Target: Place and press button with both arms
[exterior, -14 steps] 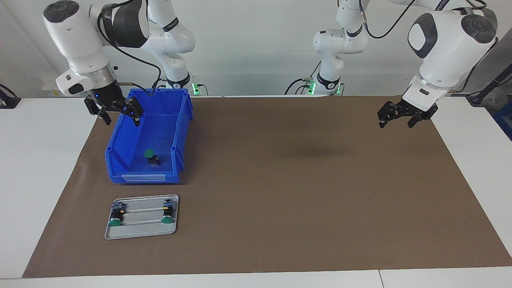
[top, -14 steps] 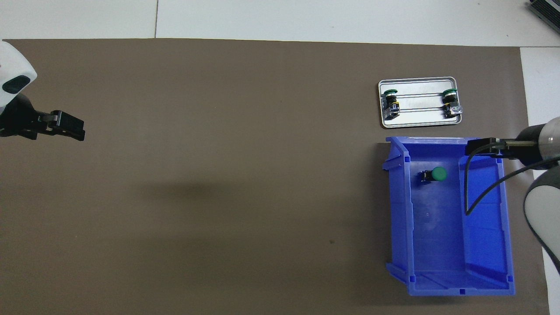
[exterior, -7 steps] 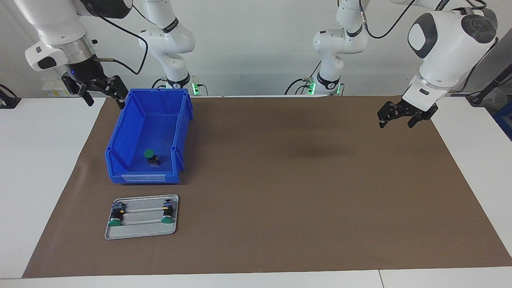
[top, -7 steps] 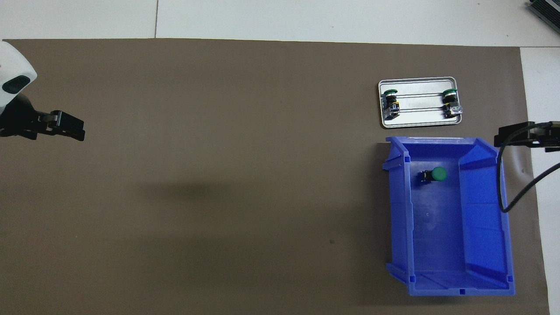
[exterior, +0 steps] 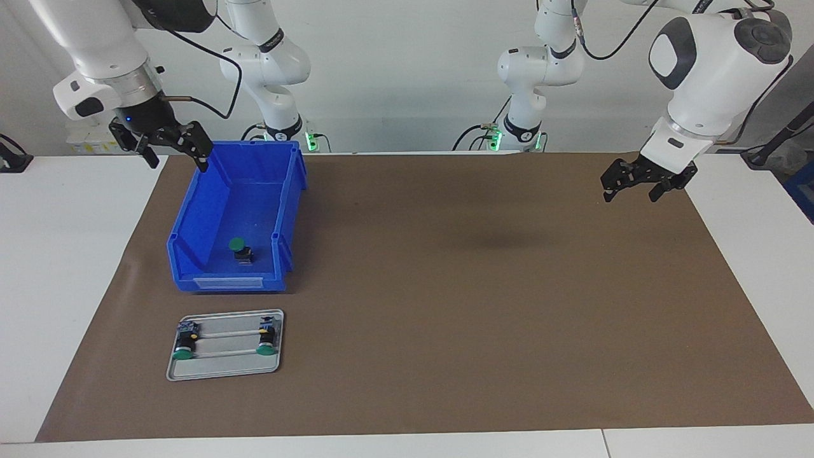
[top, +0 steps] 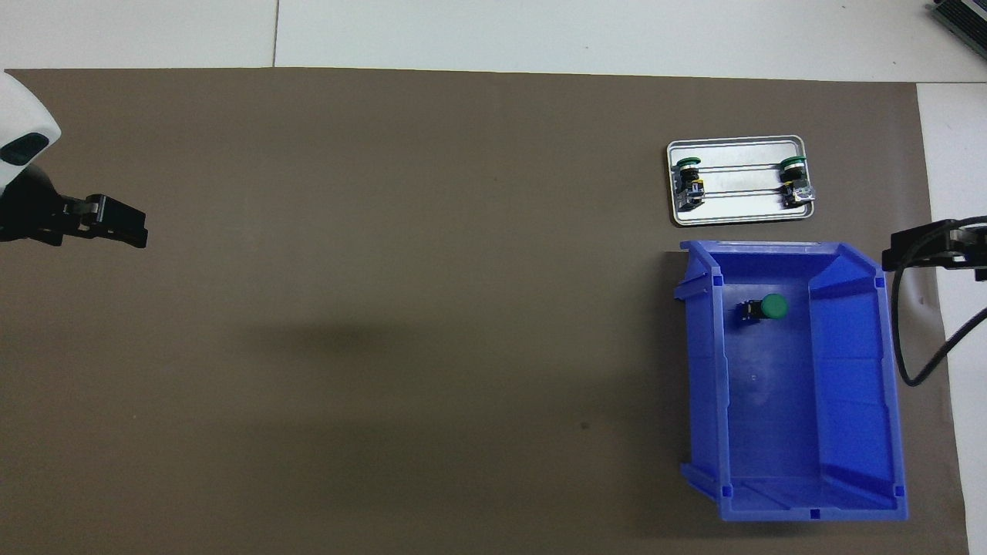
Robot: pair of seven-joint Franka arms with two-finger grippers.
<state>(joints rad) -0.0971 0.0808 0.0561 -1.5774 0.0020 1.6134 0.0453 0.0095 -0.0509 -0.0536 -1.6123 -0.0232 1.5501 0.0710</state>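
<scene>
A green-capped button (exterior: 238,247) (top: 767,307) lies on its side on the floor of the blue bin (exterior: 289,210) (top: 890,385), in the half farther from the robots. My right gripper (exterior: 177,156) (top: 917,250) is open and empty. It hangs in the air over the bin's outer wall, at the right arm's end of the table. My left gripper (exterior: 631,194) (top: 116,230) is open and empty. It hovers over the brown mat at the left arm's end, and that arm waits.
A small metal tray (exterior: 226,367) (top: 736,214) lies on the mat just farther from the robots than the bin. It carries two more green-capped buttons (exterior: 184,348) (exterior: 266,342) on two rails. The brown mat (exterior: 458,305) covers the middle of the white table.
My right gripper rose higher over the bin's outer wall. The left gripper and the button stayed put.
</scene>
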